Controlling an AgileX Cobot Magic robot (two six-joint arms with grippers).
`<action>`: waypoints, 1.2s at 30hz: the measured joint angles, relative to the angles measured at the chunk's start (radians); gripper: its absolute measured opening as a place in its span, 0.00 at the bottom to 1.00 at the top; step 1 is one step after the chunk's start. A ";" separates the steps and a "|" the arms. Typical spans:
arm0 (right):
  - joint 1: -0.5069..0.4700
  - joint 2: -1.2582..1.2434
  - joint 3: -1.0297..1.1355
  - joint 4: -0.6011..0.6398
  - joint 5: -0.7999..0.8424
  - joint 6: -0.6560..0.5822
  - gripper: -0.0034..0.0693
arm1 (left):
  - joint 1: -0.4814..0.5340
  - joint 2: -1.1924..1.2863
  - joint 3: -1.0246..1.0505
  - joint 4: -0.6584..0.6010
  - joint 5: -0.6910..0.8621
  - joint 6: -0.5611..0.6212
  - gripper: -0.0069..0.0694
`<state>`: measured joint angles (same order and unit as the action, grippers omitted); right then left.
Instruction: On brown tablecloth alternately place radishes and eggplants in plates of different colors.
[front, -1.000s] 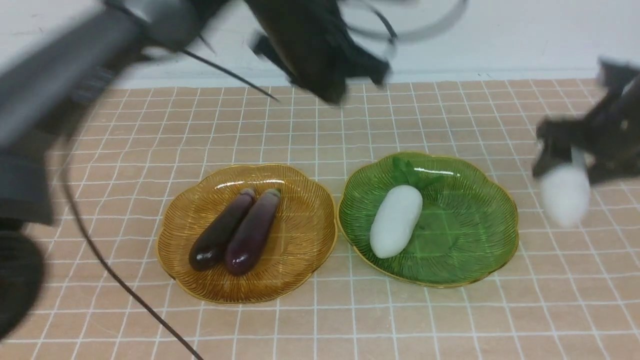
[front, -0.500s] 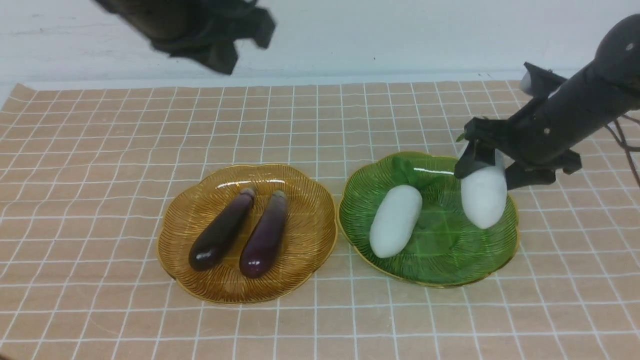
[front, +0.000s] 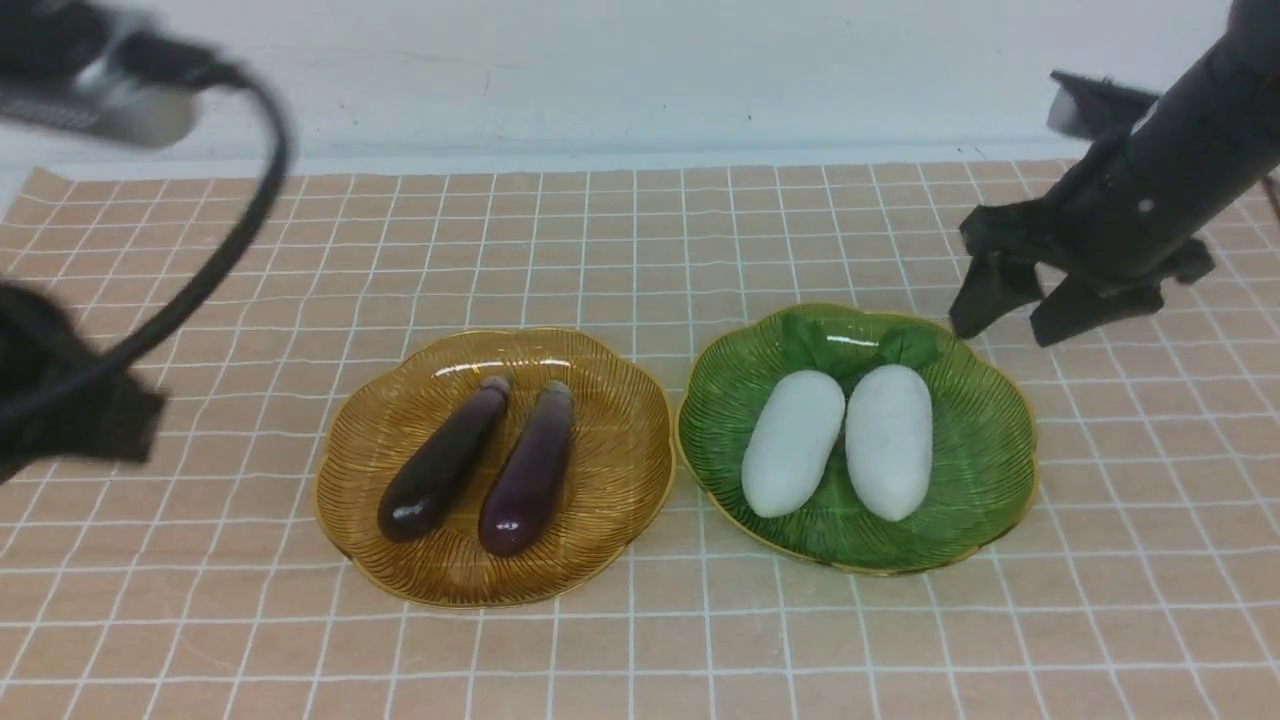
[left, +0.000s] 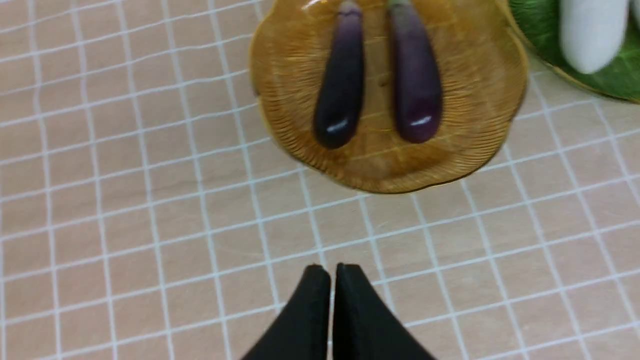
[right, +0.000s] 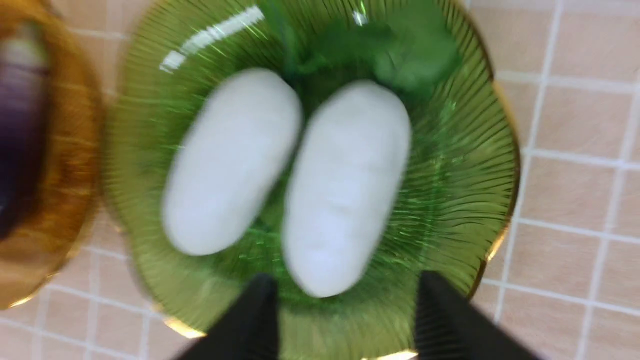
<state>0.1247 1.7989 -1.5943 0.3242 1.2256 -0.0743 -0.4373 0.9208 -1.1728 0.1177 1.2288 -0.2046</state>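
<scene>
left arm (front: 70, 400) smearing into blur, edge cutting it off | left gripper (left: 332, 270) pressing fingers together, empty | right gripper (front: 1005, 328) hovering beside green plate (front: 965, 395), fingers closing, gripping nothing | smooth white radishes (front: 792, 443) (front: 889, 441) lying in it, leaves blending into ribbed glass | glossy eggplants (front: 443, 472) (front: 527, 467) resting in amber plate (front: 620, 440) on gridded brown tablecloth (front: 640, 250)

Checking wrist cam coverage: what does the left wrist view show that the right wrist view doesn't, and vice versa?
Left wrist only: both eggplants clearly, side by side on the amber plate, plus the left gripper, shut and empty over the brown tablecloth. Right wrist only: both radishes whole, leafy tops included, on the green plate, plus the right gripper, open and holding nothing. Shared: the tablecloth, and each view catches a cropped edge of the other plate.
</scene>
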 joint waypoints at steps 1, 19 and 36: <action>0.000 -0.024 0.003 -0.001 0.000 -0.001 0.52 | 0.000 -0.025 0.025 0.009 -0.007 -0.011 0.09; 0.000 -1.137 0.636 0.017 -0.552 -0.101 0.03 | 0.000 -0.545 0.529 0.206 -0.228 -0.257 0.09; 0.000 -1.809 1.226 0.010 -1.028 -0.171 0.03 | 0.000 -0.554 0.572 0.206 -0.301 -0.257 0.09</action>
<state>0.1247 -0.0100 -0.3683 0.3343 0.1976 -0.2455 -0.4373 0.3671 -0.6011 0.3234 0.9276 -0.4619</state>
